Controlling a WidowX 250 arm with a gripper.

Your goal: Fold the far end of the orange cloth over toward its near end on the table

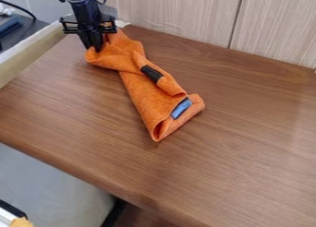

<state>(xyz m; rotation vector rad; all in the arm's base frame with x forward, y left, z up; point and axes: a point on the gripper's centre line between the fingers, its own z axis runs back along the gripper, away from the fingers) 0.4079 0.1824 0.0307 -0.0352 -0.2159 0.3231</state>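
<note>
Orange cloth (147, 98) touches the gripper (94, 48), with pale wall panels (179, 16) close behind.

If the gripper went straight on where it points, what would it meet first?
Likely the bunched end of the orange cloth, right by the gripper, then the wooden tabletop; depth there is unclear.

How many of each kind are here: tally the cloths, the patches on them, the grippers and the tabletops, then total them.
Orange cloth: 1
Patches on it, black patch and blue patch: 2
Black gripper: 1
Wooden tabletop: 1
Total: 5
</note>
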